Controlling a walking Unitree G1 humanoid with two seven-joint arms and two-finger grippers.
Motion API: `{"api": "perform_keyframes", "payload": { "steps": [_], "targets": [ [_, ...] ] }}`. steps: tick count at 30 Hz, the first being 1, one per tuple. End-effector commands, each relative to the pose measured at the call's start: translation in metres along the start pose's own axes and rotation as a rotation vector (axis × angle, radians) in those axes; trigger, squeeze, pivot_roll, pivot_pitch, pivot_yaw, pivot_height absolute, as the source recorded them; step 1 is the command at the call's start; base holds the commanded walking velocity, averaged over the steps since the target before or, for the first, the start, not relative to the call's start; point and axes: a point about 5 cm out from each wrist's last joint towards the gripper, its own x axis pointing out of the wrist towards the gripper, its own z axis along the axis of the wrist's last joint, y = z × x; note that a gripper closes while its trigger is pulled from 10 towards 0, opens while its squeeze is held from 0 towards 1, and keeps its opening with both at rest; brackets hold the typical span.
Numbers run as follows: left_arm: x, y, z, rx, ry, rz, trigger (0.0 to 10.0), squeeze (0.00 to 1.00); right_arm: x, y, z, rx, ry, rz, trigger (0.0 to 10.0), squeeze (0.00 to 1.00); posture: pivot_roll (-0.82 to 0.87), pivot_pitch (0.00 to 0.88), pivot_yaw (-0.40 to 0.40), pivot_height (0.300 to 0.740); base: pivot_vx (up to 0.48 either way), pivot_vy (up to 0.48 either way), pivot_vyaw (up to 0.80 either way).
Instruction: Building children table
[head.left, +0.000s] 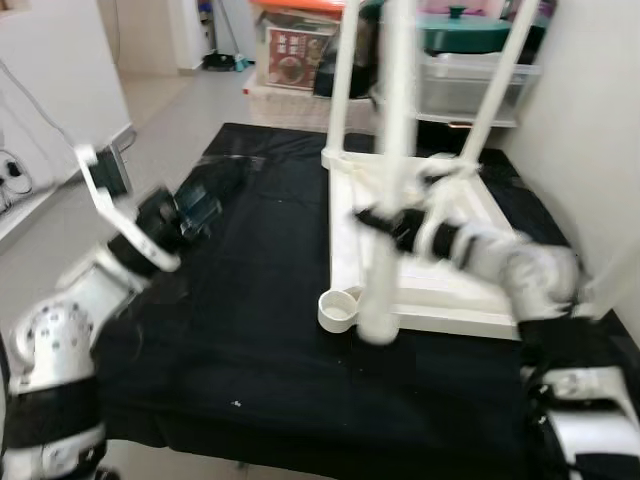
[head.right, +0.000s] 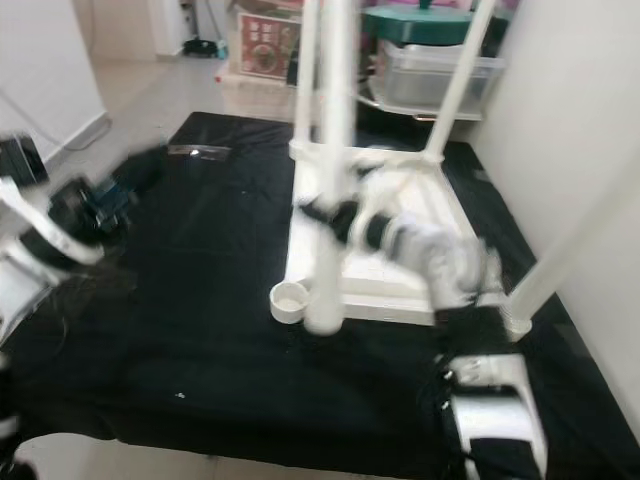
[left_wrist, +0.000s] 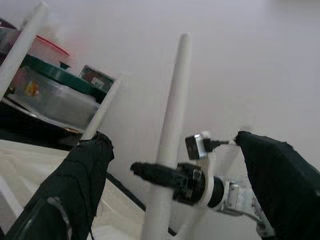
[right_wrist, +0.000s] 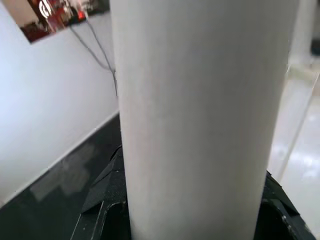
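A black cloth (head.left: 260, 330) covers the work table in front of the robot. On its right half lies the white tabletop (head.left: 440, 255), upside down, with its near left corner socket (head.left: 340, 308) open like a small cup. Just beside that socket is a white table leg (head.left: 385, 200), upright, its lower end blurred and in the air above the tabletop's near edge. The right gripper (head.left: 385, 228) reaches in from the right and is clamped around this leg at mid height; in the right wrist view the leg (right_wrist: 200, 120) sits between the two black fingers (right_wrist: 102, 192). The left gripper (head.left: 195, 205) hangs over the cloth well to the left of the tabletop, its fingers (left_wrist: 65, 200) spread wide with nothing between them, pointing toward the leg. Farther off, two more white legs (head.left: 345, 75) already rise from the tabletop's far corners. Beyond the cloth are clear storage bins (head.left: 470, 85) with a green lid (head.left: 462, 33) on top and a white wall (head.left: 585, 110) on the right.
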Motion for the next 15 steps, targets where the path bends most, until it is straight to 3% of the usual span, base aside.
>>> {"api": "perform_keyframes", "payload": {
  "steps": [1, 4, 6, 8, 11, 15],
  "targets": [
    [-0.001, -0.006, -0.003, 0.041, 0.053, -0.001, 10.0, 0.0, 0.004, -0.003, -0.002, 0.014, -0.002, -0.027, 0.0, 0.0, 0.04, 0.0, -0.066, 0.74, 0.0, 0.0, 0.0],
    [-0.021, -0.001, -0.024, 0.074, 0.193, 0.091, 10.0, 0.0, 0.01, -0.003, 0.021, 0.047, -0.128, -0.075, 0.0, 0.0, 0.07, 0.0, -0.077, 0.74, 0.0, 0.0, 0.0],
    [-0.023, 0.001, -0.026, 0.073, 0.208, 0.109, 10.0, 0.0, 0.013, 0.0, 0.023, 0.056, -0.146, -0.07, 0.0, 0.0, 0.07, 0.0, -0.077, 0.74, 0.0, 0.0, 0.0],
    [-0.021, 0.009, -0.036, 0.061, 0.252, 0.132, 10.0, 0.0, 0.027, 0.022, 0.024, 0.077, -0.172, -0.018, 0.0, 0.0, 0.07, 0.0, -0.07, 0.74, 0.0, 0.0, 0.0],
    [-0.021, 0.009, -0.037, 0.057, 0.258, 0.134, 10.0, 0.0, 0.029, 0.025, 0.024, 0.081, -0.176, -0.01, 0.0, 0.0, 0.07, 0.0, -0.07, 0.74, 0.0, 0.0, 0.0],
    [-0.02, 0.011, -0.054, 0.053, 0.366, 0.112, 10.0, 0.0, 0.047, 0.062, 0.017, 0.079, -0.172, 0.108, 0.0, 0.0, 0.05, 0.0, -0.056, 0.74, 0.0, 0.0, 0.0]
  ]
}}
